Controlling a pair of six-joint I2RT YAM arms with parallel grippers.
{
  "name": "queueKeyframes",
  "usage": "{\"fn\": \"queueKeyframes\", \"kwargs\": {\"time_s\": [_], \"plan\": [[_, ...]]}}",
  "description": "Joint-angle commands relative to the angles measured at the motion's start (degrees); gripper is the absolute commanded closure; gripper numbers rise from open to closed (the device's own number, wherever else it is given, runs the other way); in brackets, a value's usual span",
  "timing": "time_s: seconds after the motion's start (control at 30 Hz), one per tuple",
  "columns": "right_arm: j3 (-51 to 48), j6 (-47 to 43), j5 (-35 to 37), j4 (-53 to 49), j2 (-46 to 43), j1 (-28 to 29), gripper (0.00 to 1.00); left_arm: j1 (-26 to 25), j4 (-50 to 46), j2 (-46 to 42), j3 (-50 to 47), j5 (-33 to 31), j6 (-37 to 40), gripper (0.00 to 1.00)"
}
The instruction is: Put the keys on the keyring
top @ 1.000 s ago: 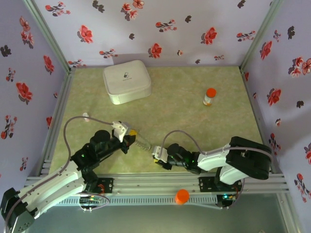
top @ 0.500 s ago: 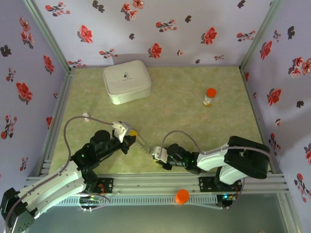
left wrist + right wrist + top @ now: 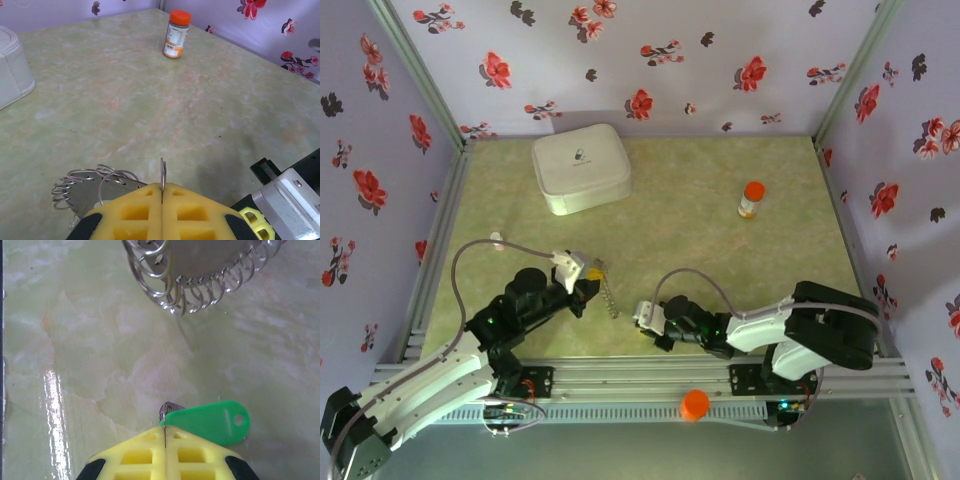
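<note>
L hand holds keyring dangling; R hand near it, apart. Wht box, bottle at back.

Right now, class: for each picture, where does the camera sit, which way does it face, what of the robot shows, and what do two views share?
Top external: above and behind the bases, looking down on the table; both arms, left gripper, right gripper.
Left wrist: looks forward over the table toward the bottle; its yellow fingers pinch the keyring.
Right wrist: looks down at the table; its yellow fingers pinch the green key.
Shared: both wrist views show the keyring.
</note>
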Motion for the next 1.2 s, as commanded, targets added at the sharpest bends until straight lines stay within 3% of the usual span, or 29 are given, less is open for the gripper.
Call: {"fn": "queueKeyframes", "kwargs": {"time_s": [0.0,0.33,0.57,0.9,1.17], "plan": [[0.16,0.06,0.39,-2.75,-5.26,-0.48,1.00,-0.27,3.75,-0.52,0.16,1.54,1.17,1.00],[7.57,-1.25,1.67,-26.64,-23.10,-1.24,1.00,-0.31,4.01,-1.82,0.48,6.43,5.66,1.00],[18.41,-8.37,6.69,-39.93,-24.30,-1.23,1.00,-0.29,-1.42,-1.44,3.21,9.09,5.29,1.00],[23.53,-9.33,0.95,-42.13,-23.94,-1.48,1.00,-0.39,-1.86,2.24,4.68,13.75,5.36,1.00],[25.54,-6.35,0.72,-39.69,-21.17,-1.64,1.00,-0.57,-1.68,3.33,4.64,15.90,5.06,1.00]]}}
